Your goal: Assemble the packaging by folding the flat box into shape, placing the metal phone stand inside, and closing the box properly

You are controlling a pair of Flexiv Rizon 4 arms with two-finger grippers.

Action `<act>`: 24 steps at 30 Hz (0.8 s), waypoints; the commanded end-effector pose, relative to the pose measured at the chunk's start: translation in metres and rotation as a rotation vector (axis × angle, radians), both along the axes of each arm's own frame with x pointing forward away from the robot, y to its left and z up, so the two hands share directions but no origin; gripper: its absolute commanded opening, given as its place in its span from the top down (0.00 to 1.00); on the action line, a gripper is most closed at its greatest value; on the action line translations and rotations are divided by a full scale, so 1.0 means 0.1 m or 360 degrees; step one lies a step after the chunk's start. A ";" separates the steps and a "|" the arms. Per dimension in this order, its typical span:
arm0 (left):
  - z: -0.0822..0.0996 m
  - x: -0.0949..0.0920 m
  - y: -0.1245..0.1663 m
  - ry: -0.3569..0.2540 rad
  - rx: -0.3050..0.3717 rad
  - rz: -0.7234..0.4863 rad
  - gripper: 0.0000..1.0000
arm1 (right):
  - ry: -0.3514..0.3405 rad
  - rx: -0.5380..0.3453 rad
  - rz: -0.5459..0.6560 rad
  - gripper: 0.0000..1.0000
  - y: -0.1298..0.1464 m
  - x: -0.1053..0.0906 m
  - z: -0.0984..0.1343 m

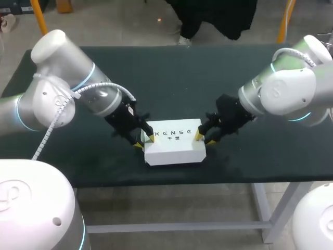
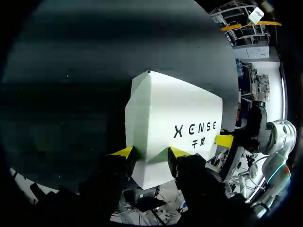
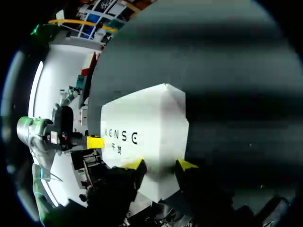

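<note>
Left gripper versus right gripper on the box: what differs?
The left gripper clamps the white box at its left end, the right gripper at its right end. The left sits by the start of the black lettering, the right by its finish. Both are shut on the box.

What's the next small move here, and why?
Probably ease both tools inward a touch to seat the end flaps, then check the closure. The white box lies formed on the table with its top face closed. The left tool sits at its left end and the right tool at its right end. Whether the flaps are fully tucked cannot be seen.
</note>
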State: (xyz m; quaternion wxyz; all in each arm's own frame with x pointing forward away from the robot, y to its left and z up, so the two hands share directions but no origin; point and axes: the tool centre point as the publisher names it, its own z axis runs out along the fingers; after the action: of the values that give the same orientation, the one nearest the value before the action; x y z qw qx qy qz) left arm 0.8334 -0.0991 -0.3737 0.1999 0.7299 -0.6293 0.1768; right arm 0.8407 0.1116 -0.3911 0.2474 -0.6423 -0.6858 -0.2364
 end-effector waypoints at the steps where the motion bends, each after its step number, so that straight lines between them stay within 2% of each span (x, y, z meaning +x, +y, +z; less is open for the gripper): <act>1: -0.01 0.04 -0.06 0.0016 -0.0002 -0.0010 0.53 | 0.0027 0.0006 0.0012 0.52 0.07 0.04 -0.02; 5: -0.01 0.04 -0.06 0.0024 -0.0006 -0.0007 0.53 | 0.0052 0.0006 0.0005 0.53 0.05 0.06 -0.04; 11: -0.01 0.04 -0.05 0.0026 -0.0005 -0.0006 0.44 | 0.0057 0.0009 0.0004 0.52 0.04 0.06 -0.04; 15: -0.01 0.04 -0.05 0.0026 -0.0005 -0.0006 0.50 | 0.0057 0.0009 0.0004 0.52 0.04 0.06 -0.04; 17: -0.01 0.04 -0.05 0.0026 -0.0005 -0.0006 0.49 | 0.0057 0.0009 0.0004 0.52 0.04 0.06 -0.04; 24: -0.01 0.04 -0.05 0.0026 -0.0005 -0.0006 0.52 | 0.0057 0.0009 0.0004 0.52 0.04 0.06 -0.04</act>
State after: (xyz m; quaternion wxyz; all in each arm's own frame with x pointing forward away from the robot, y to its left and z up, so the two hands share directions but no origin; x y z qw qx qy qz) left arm 0.8362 -0.0987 -0.3730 0.2066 0.7301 -0.6283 0.1718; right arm 0.8445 0.1119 -0.3914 0.2587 -0.6462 -0.6808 -0.2280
